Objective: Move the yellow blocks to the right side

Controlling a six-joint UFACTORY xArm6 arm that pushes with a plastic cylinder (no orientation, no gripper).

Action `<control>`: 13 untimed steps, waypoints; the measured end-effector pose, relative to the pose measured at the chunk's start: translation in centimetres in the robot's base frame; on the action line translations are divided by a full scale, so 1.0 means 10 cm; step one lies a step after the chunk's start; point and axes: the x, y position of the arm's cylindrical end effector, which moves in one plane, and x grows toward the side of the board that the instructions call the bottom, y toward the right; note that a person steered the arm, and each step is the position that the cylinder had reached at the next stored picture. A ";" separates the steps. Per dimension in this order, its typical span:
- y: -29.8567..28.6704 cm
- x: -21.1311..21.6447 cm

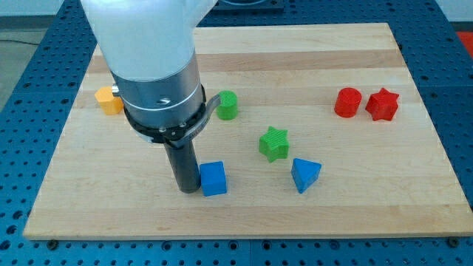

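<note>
The rod, with no claw to open or close, rests its tip (188, 190) beside the blue cube (213, 178); the yellow block (109, 100) lies far-left, behind it.

Bright, even overhead light; soft short shadows; sharp pic, slight glare on board (310, 52).

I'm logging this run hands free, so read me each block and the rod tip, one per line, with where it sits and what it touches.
my tip: down on the board, against the blue cube's left side
blue cube: flat, beside my tip
blue triangular block: alone, bottom centre
green star: alone, mid-board
green cylinder: upright
red cylinder: upright, beside red star
red star: far right
yellow block: far left, partly hidden
</note>
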 end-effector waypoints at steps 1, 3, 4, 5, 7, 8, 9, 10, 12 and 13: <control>0.01 0.00; -0.56 -0.53; -0.27 -0.92; -0.11 -1.46; -1.08 -2.04; -1.39 -2.00; -1.59 -1.91; -1.90 -1.91; -1.76 -1.66; -1.28 -1.54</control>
